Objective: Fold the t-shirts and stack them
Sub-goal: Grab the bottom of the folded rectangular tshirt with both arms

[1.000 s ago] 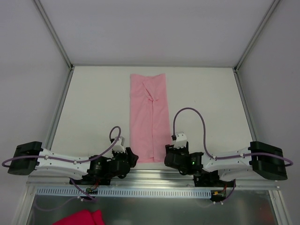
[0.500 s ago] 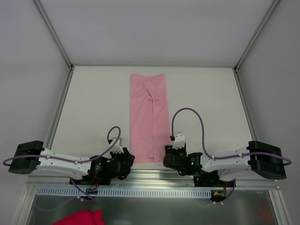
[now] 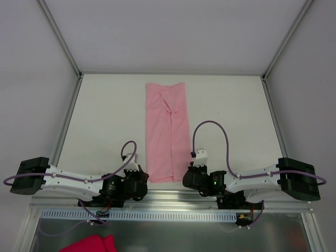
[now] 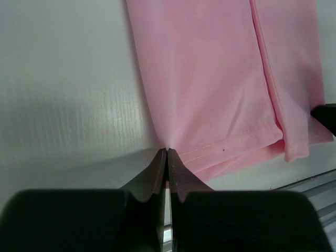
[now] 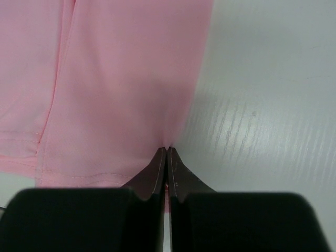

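Note:
The pale pink t-shirt (image 3: 167, 131) lies folded into a long narrow strip down the middle of the white table, its hem nearest the arms. My left gripper (image 3: 145, 177) is shut on the hem's near left corner; in the left wrist view the t-shirt (image 4: 210, 79) puckers where my left gripper (image 4: 167, 151) pinches its edge. My right gripper (image 3: 187, 176) is shut on the near right corner, and in the right wrist view the t-shirt (image 5: 126, 79) bunches at my right gripper (image 5: 166, 149).
A deep magenta cloth (image 3: 92, 244) lies below the table's near rail at the bottom left. The metal rail (image 3: 168, 214) runs along the front edge behind both arms. White table (image 3: 105, 121) extends on either side of the strip.
Both grippers have closed from open onto the hem corners of the t-shirt, each shifting slightly inward toward the strip. The t-shirt's near left end has shifted slightly to the right; the rest has not moved.

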`<move>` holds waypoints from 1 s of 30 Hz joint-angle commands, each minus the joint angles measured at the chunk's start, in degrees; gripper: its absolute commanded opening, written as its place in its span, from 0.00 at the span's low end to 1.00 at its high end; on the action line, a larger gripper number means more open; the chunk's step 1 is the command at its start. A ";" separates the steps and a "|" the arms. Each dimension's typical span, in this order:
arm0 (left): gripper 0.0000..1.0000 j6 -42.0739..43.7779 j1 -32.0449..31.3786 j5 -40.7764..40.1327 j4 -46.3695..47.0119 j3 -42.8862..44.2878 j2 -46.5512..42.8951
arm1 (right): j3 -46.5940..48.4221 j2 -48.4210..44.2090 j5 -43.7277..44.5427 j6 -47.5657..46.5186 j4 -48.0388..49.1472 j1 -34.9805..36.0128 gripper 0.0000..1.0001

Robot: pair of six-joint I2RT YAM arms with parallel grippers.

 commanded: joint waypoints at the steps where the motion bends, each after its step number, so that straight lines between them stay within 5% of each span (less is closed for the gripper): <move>1: 0.00 -0.54 -0.68 -2.02 -1.44 2.17 0.39 | 1.32 -0.02 1.03 1.12 -0.72 -0.30 0.01; 9: 0.00 1.13 -1.38 -2.29 -1.53 3.84 1.62 | 1.93 -0.11 0.68 -1.34 0.77 -0.38 0.01; 10: 0.06 1.57 -1.38 -2.20 -1.18 4.36 1.97 | 2.02 -0.02 0.85 -1.60 0.78 -0.38 0.01; 12: 0.40 2.18 -1.38 -1.85 -0.39 4.89 3.82 | 1.93 0.24 1.03 -1.69 0.60 -0.56 0.01; 13: 0.47 2.45 -1.38 -1.67 0.05 5.07 4.43 | 2.02 0.33 0.94 -1.61 0.69 -0.65 0.01; 19: 0.71 2.89 -2.26 0.61 3.66 5.15 7.42 | 1.67 0.33 0.76 -1.78 0.86 -1.18 0.01; 24: 0.68 -0.53 -3.93 -0.79 1.82 4.81 6.90 | 1.41 0.07 0.68 -2.22 1.30 -1.53 0.01; 30: 0.44 -0.80 -4.55 0.08 4.36 2.26 3.30 | 0.44 -0.72 0.50 -2.13 1.48 -2.05 0.01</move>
